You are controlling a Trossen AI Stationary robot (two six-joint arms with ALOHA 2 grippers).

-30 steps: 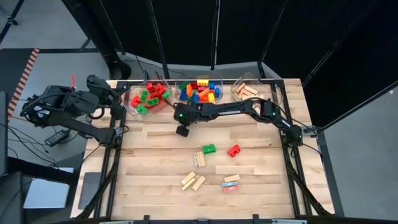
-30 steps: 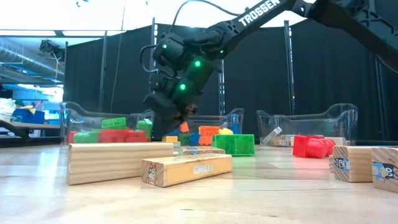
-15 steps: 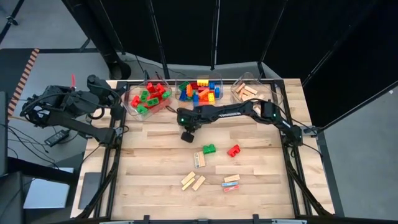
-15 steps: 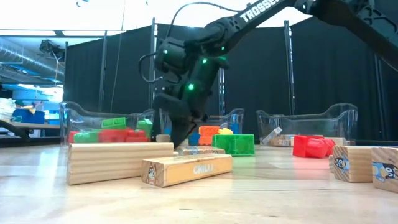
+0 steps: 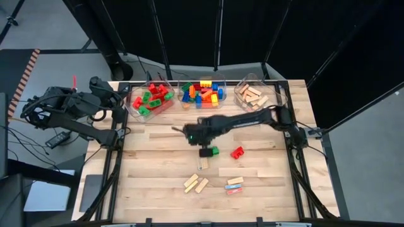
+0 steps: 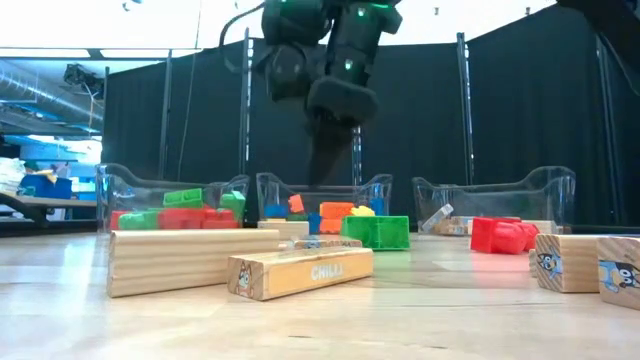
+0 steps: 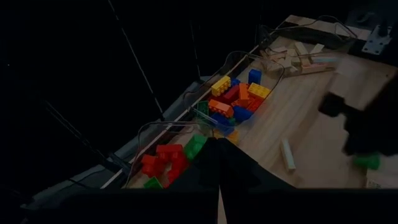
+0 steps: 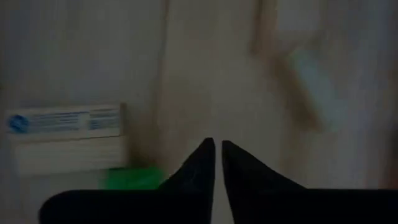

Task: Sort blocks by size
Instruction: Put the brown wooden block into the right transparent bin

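My right gripper (image 5: 206,152) hangs over the middle of the table, right beside a green studded block (image 5: 214,151). In the right wrist view its fingers (image 8: 217,158) are shut and empty above that green block (image 8: 134,177) and a tan wooden bar with a blue label (image 8: 65,134). A red block (image 5: 237,152) lies flat to the right. Several tan bars (image 5: 196,184) lie nearer the front edge. My left gripper (image 5: 118,101) waits shut at the table's far left corner; it also shows in its wrist view (image 7: 217,180).
Three clear bins stand along the far edge: the left one (image 5: 151,98) holds red and green blocks, the middle one (image 5: 203,93) mixed coloured blocks, the right one (image 5: 252,94) tan bars. Two bars with red and blue faces (image 5: 235,185) lie front right.
My right gripper has gone from just in front of the middle bin toward the table's near edge and a little right, rising, and now hangs beside the green block. The blocks on the table have stayed where they were.
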